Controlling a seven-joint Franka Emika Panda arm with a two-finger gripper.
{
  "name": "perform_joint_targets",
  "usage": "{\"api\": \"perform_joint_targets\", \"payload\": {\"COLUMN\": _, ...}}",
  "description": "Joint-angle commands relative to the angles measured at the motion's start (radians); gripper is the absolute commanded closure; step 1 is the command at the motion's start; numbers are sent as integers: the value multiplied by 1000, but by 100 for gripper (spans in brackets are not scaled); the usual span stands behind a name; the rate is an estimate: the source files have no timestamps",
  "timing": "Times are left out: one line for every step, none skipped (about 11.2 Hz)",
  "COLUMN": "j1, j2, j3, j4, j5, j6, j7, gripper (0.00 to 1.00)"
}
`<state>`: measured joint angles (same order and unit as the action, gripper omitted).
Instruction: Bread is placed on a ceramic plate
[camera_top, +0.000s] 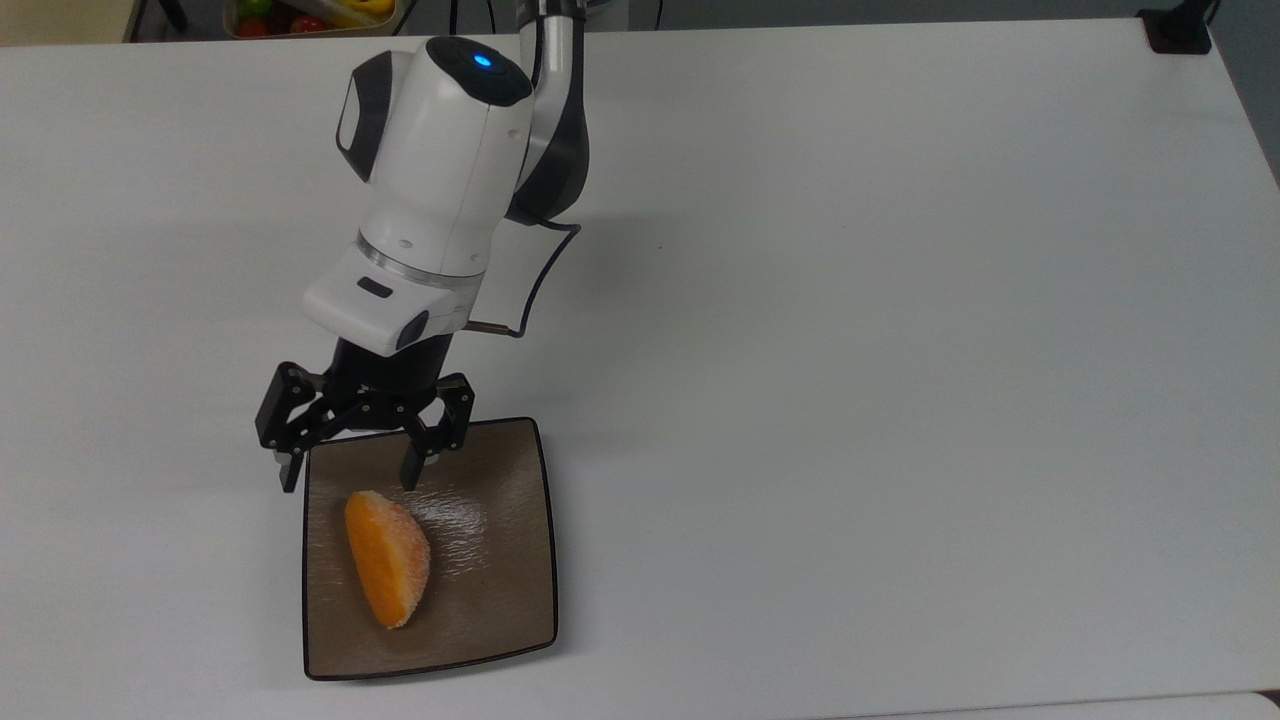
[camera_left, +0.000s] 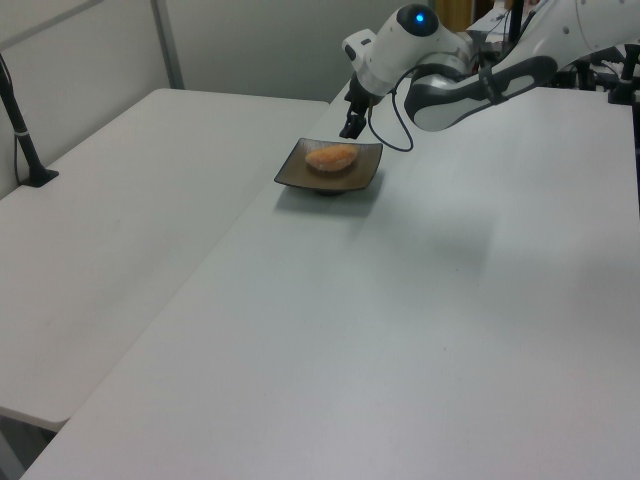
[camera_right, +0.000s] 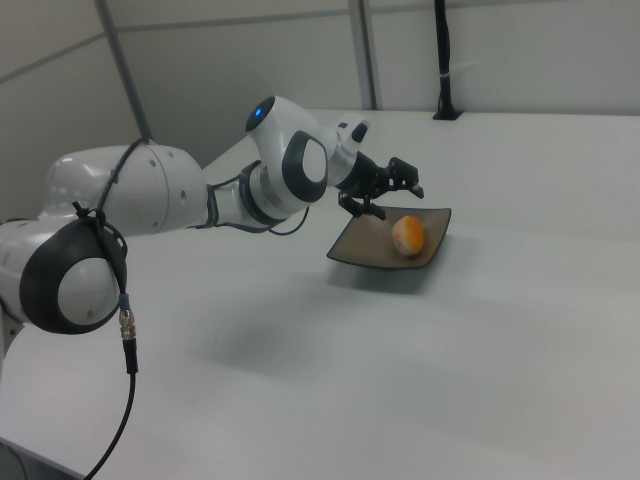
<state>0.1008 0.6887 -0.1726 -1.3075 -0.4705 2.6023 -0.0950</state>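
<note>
Resting on the ceramic plate (camera_top: 500, 600), the bread (camera_top: 386, 556) lies in the half of the plate toward the top view's left, long axis running roughly from the plate's far edge to its near edge, smooth orange face up with a pale speckled rim along one side. In the left view the bread (camera_left: 330, 157) sits near the plate's middle (camera_left: 300, 176); in the right view it (camera_right: 407, 234) sits toward the right view's right part of the plate (camera_right: 355, 247).

The gripper (camera_top: 345, 475) hangs above the plate's far edge in the top view, its fingers spread apart and holding nothing. One fingertip (camera_top: 409, 474) is over the plate surface just beyond the bread's far end; the other (camera_top: 289, 476) is just outside the plate's corner toward the top view's left. No contact between gripper and bread is visible. The gripper also appears in the left view (camera_left: 351, 127) and the right view (camera_right: 385, 195), raised clear of the plate.

The plate stands on the white counter (camera_top: 900, 350) near its front edge in the top view. A black cable (camera_top: 535, 275) loops off the wrist housing, well above the plate. A bin of coloured items (camera_top: 300, 15) sits past the counter's far edge. A black post base (camera_top: 1180, 30) occupies the counter's far corner toward the top view's right, well apart from the plate. Nothing lies between gripper and bread.

A blue indicator light (camera_top: 482, 61) glows on the arm. Faint lettering on the gripper body cannot be read.
</note>
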Motion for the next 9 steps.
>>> {"api": "perform_joint_targets", "payload": {"j1": -3, "j2": -50, "j3": 31, "j4": -6, "j5": 68, "j6": -173, "j7": 14, "gripper": 0}}
{"api": "perform_joint_targets", "payload": {"j1": -12, "j2": -75, "j3": 44, "j4": -12, "j5": 96, "j6": -230, "j7": 12, "gripper": 0}}
{"api": "perform_joint_targets", "payload": {"j1": -27, "j2": -110, "j3": 60, "j4": -18, "j5": 139, "j6": -281, "j7": 11, "gripper": 0}}
{"api": "perform_joint_targets", "payload": {"j1": -30, "j2": -139, "j3": 77, "j4": -36, "j5": 191, "j6": -350, "j7": 9, "gripper": 0}}
{"api": "perform_joint_targets", "payload": {"j1": -30, "j2": -170, "j3": 84, "j4": -47, "j5": 229, "j6": -423, "j7": 11, "gripper": 0}}
{"api": "perform_joint_targets", "payload": {"j1": -30, "j2": -198, "j3": 99, "j4": -61, "j5": 263, "j6": -492, "j7": 11, "gripper": 0}}
{"api": "perform_joint_targets", "payload": {"j1": -36, "j2": -230, "j3": 113, "j4": -79, "j5": 294, "j6": -546, "j7": 12, "gripper": 0}}
{"api": "perform_joint_targets", "payload": {"j1": -38, "j2": -273, "j3": 123, "j4": -111, "j5": 332, "j6": -594, "j7": 14, "gripper": 0}}
{"api": "perform_joint_targets", "payload": {"j1": -35, "j2": -315, "j3": 127, "j4": -133, "j5": 373, "j6": -661, "j7": 14, "gripper": 0}}
